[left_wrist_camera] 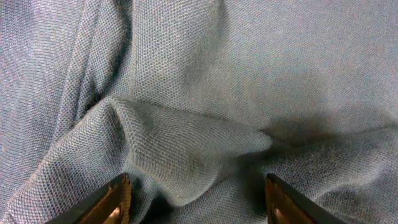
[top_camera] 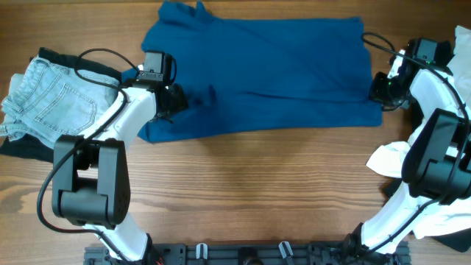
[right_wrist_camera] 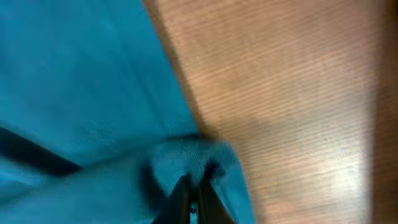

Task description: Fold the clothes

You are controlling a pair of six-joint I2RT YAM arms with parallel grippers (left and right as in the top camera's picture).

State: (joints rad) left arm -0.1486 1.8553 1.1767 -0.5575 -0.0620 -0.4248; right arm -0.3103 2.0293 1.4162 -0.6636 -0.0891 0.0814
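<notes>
1. Raised knit cloth [left_wrist_camera: 186, 143] forms a ridge just ahead of the left hand [left_wrist_camera: 196, 202], between its spread fingertips [left_wrist_camera: 115, 202]. This hand is open and nothing is clamped in it.
2. That cloth belongs to the deep-blue shirt [top_camera: 257, 66], which is spread on the table [top_camera: 257, 191] and reaches from the left hand across to the right hand [top_camera: 384, 87].
3. The right hand's close view is blurred, but its fingers [right_wrist_camera: 180, 202] are seen shut together with a bunch of the shirt's edge gathered at their tips. The cloth is judged to be pinched there, and bare wood lies beside that hand on its outer side.
4. Pale denim shorts [top_camera: 51, 96] lie beyond the left hand on the side away from the shirt, over a black garment [top_camera: 15, 147]. A white garment [top_camera: 390, 158] lies behind the right hand, near its arm. None of these is touched.
5. The step in hand is judged to be the taking of the shirt at both ends for a fold. One end is gripped and the other is not yet gripped.
6. Next, the left hand would need to be lowered onto the ridge and closed firmly. Both ends should then be lifted evenly, so that the cloth is kept taut and the fold lands straight.
</notes>
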